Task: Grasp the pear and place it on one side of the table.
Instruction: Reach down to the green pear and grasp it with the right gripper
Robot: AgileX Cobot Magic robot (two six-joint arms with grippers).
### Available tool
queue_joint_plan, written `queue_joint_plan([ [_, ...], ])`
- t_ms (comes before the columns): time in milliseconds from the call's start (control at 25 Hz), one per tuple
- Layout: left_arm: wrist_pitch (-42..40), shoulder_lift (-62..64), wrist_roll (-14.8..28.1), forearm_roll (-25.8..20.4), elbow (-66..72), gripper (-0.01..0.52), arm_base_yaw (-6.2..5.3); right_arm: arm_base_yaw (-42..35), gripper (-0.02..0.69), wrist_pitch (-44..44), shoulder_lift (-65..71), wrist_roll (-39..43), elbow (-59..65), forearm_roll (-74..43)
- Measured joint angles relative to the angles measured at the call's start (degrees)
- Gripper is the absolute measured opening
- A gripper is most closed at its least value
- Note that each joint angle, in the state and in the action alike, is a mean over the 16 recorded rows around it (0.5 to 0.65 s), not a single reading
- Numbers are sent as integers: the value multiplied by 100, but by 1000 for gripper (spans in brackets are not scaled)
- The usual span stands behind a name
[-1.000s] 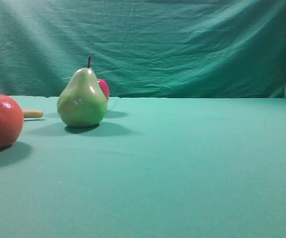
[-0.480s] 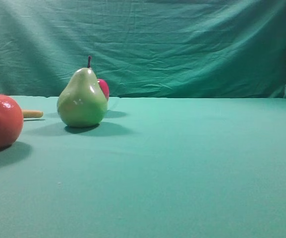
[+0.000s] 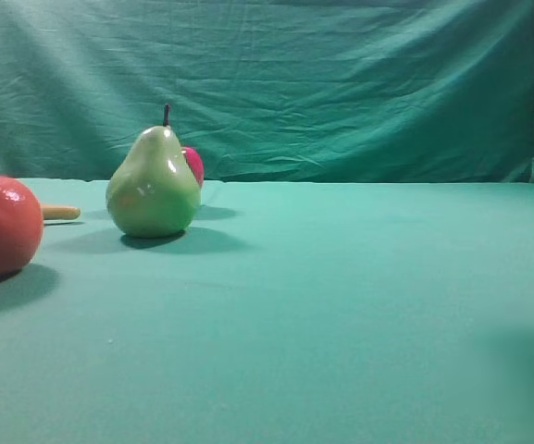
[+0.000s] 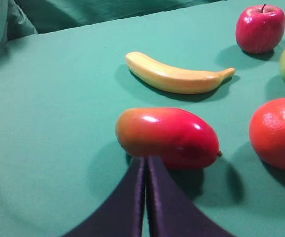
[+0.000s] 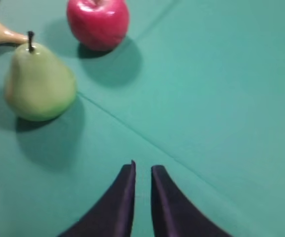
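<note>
Pear (image 3: 154,185) stands upright on the table (image 3: 341,296), stem up, untouched by either arm. Just behind the pear sits a red apple (image 5: 98,22), and a banana (image 4: 174,76) lies to the left of the pear. A tomato (image 4: 276,133) rests near the pear, with a mango (image 4: 168,137) beside that. The right gripper (image 5: 142,170) hovers well short of the pear, its jaws nearly together with a thin gap, holding nothing. The left gripper (image 4: 146,163) has its jaws pressed together, empty, tips just before the mango.
</note>
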Motion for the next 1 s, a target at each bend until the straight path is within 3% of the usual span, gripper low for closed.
queue_joint_plan([
  [280, 0, 0, 0, 0, 0, 0, 0, 760, 483, 110, 1329, -78, -1214, 0],
  [480, 0, 0, 0, 0, 0, 0, 0, 1050, 616, 195, 2079, -85, -1928, 0],
  [720, 0, 0, 0, 0, 0, 0, 0, 1203, 642, 231, 2812, -85, -2511, 0],
  [1000, 0, 0, 0, 0, 0, 0, 0, 1233, 583, 128, 3297, -85, -2793, 28],
])
